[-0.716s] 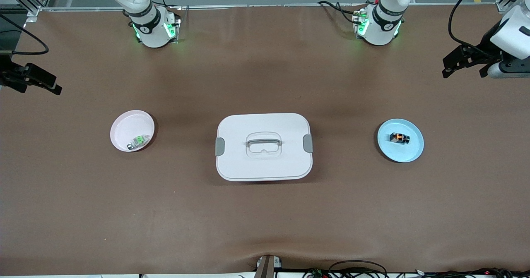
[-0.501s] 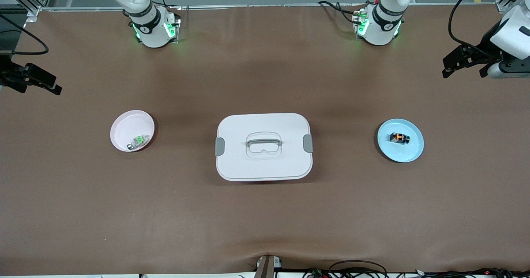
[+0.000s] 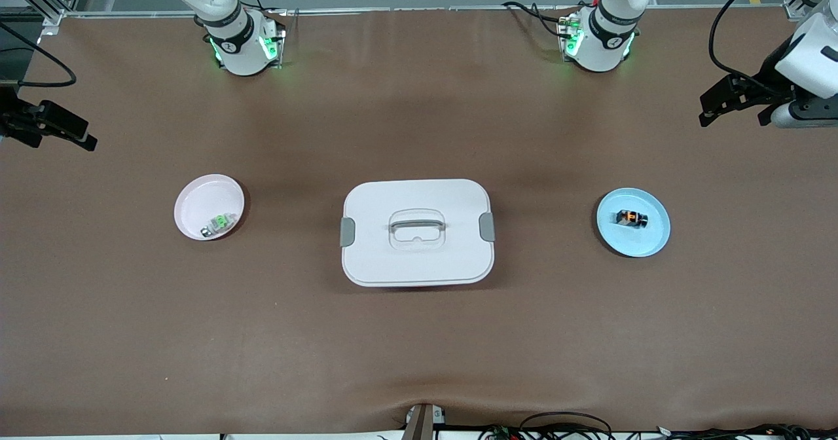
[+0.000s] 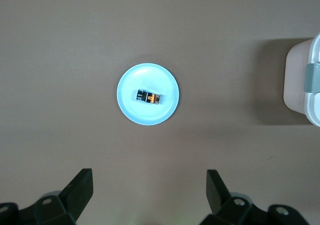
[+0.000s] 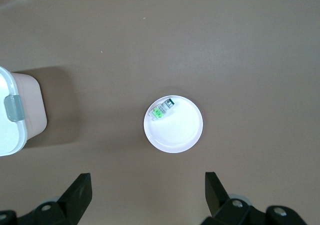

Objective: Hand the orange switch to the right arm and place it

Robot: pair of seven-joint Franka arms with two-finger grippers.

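Left wrist view: the left gripper point(image 4: 147, 195) has its fingers spread wide and holds nothing. It hangs high over the table at the left arm's end, looking down at the blue plate point(image 4: 127, 102).
Why it waits there: I think this spot lets it see the plate whole before it goes down for a grab.
Right gripper: the right gripper point(image 5: 147, 195) is also spread wide with nothing in it. It hangs high over the right arm's end of the table and waits. It is well apart from the left gripper, so no hand-off has begun.
Orange switch: the orange switch point(image 3: 631, 218) lies flat in the middle of the blue plate. Nothing touches it.
Pink plate: the pink plate point(image 3: 196, 194) sits at the right arm's end. The green switch point(image 3: 222, 222) lies in it, close to the rim.
Box: the box point(image 3: 417, 232) stands between the two plates. Its lid is on and both grey clips point(image 3: 486, 226) look shut, so I cannot tell what is inside.
Task so far: it looks like it is just starting.
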